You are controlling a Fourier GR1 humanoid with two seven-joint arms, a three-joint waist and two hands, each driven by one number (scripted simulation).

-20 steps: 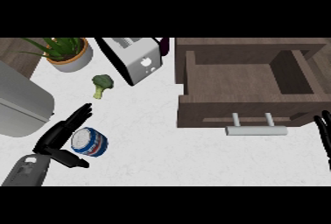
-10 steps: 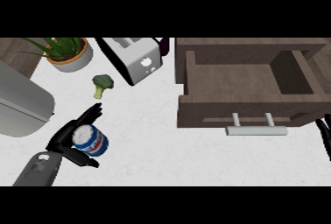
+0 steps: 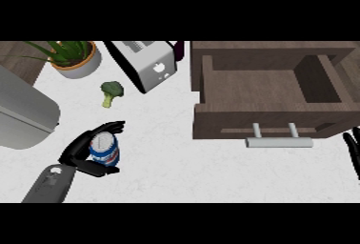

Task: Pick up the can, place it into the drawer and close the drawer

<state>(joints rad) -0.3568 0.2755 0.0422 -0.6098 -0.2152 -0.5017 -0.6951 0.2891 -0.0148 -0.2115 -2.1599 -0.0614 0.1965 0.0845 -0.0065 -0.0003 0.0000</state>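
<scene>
The left hand is wrapped round the can, fingers curled over its far side and the thumb hooked under its near side, so the blue-and-white label shows between them with the silver top tipped away from the wrist. The can sits on the white counter, low at the left of the view. Just past the fingertips lies a piece of broccoli, apart from the hand, nothing touching it. Beyond that, further off, a potted plant stands in the far corner, and a toaster is off to the fingers' right, angled across the counter. To the outside of the hand, a large grey rounded appliance fills the left edge, near the knuckles but not in contact.

The drawer is well over to the right of the fingers, pulled open, its wooden inside bare, its metal handle facing the near side. Between can and drawer there is only plain counter; the toaster's near corner stands beside the drawer's left wall.

The right hand shows only as dark straight fingers at the right edge, just beside the handle's end, resting and open.
</scene>
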